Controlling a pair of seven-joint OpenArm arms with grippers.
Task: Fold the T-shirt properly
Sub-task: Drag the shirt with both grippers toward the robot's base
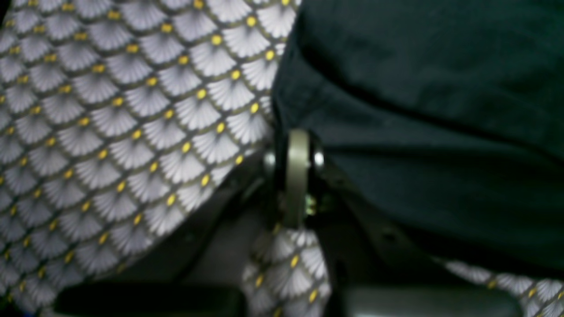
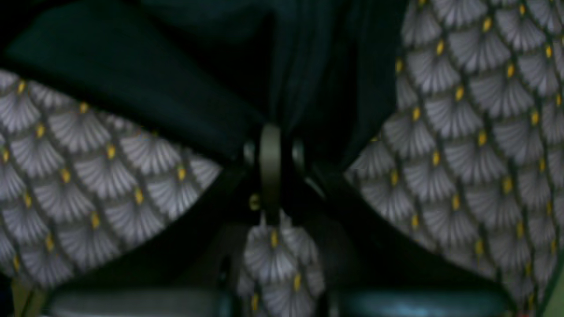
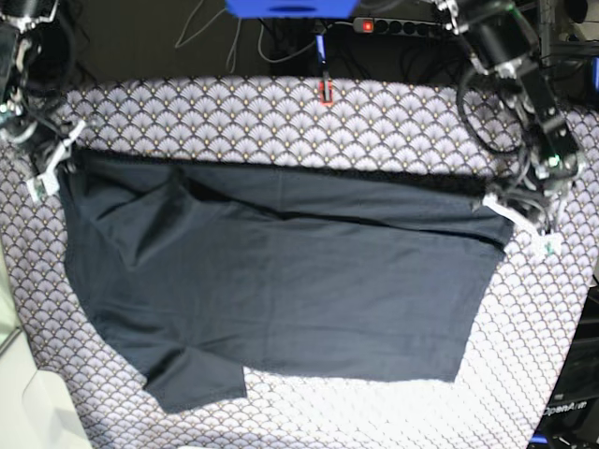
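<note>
Left wrist view: T-shirt [image 1: 440, 132] fills the right and top right, its hemmed edge running down to the left gripper [image 1: 298, 145]; patterned tablecloth [image 1: 110, 132] bare across the whole left side, so open room there. Jaws are together, pinching the T-shirt's edge at their tip. Blurry, so finer detail is lost. Right wrist view: T-shirt [image 2: 176, 66] hangs in bunched folds from the top and centre down into the right gripper [image 2: 270, 141]; tablecloth [image 2: 476, 132] shows free on both sides. Jaws closed, dark cloth gathered at them. Base view: T-shirt [image 3: 281, 281] is spread over most of the tablecloth [image 3: 262, 122], the far edge pulled into a straight raised line between the two grippers; a bare strip of cloth-covered surface lies along the far edge, more at the near right corner. One sleeve sits near the near left corner. Right gripper [image 3: 58, 157] at the left edge, arm reaching in from the far left corner; left gripper [image 3: 505, 208] at the right edge, arm angling down from the far right corner. Both clamp a far corner of the T-shirt.
</note>
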